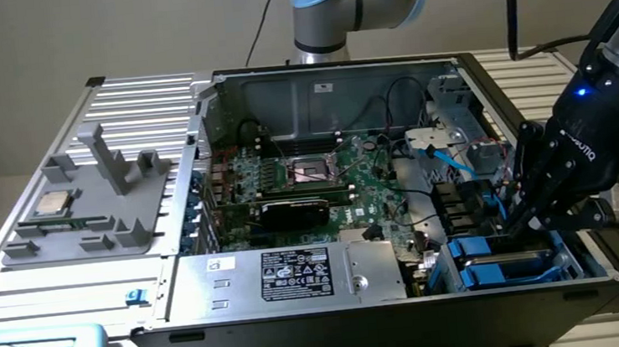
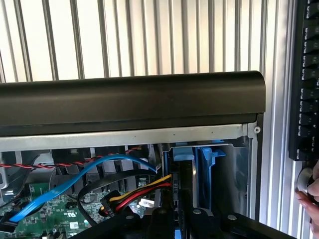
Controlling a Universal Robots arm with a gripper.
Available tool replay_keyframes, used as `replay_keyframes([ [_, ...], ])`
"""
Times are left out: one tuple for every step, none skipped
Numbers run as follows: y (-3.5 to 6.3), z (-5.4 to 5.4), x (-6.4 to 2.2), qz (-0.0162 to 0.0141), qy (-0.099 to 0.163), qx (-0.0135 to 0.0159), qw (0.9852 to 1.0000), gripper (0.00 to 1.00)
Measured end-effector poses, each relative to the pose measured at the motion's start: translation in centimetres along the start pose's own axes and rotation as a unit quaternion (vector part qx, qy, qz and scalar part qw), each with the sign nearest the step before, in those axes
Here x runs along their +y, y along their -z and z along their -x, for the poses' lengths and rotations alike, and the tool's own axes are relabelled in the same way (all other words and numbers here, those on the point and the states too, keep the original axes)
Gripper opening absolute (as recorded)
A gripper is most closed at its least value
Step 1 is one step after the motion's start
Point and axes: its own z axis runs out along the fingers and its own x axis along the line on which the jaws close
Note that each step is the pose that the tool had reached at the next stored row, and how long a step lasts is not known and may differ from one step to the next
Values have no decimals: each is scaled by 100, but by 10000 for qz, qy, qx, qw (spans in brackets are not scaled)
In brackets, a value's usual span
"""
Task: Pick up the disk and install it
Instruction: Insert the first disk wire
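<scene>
Looks like we're at the install bit: the gripper (image 1: 524,218) has its fingers nearly closed, pinching the disk (image 2: 178,191) on edge between them, long axis running straight out from the fingertips into the blue bay (image 1: 502,262) just below, so it'll need keeping square to slide home.
</scene>
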Motion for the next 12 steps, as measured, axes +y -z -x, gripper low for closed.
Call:
replay_keyframes([
  [-1, 0, -2, 0, 0, 1, 10000, 16],
  [-2, 1, -4, 0, -1, 1, 10000, 16],
  [-1, 0, -5, 0, 0, 0, 10000, 16],
  [-2, 1, -14, 0, -1, -1, 10000, 16],
  [-5, 1, -20, 0, -13, 1, 10000, 16],
  [-6, 1, -20, -1, -13, 1, 10000, 16],
  [-8, 1, -20, -1, -14, 1, 10000, 16],
  [-10, 1, -19, -1, -15, 2, 10000, 16],
  [-12, 1, -19, -2, -16, 2, 10000, 16],
  [-13, 1, -19, -2, -17, 2, 10000, 16],
  [-15, 1, -19, -2, -19, 1, 10000, 16],
  [-17, 0, -17, -3, -19, 1, 10000, 16],
])
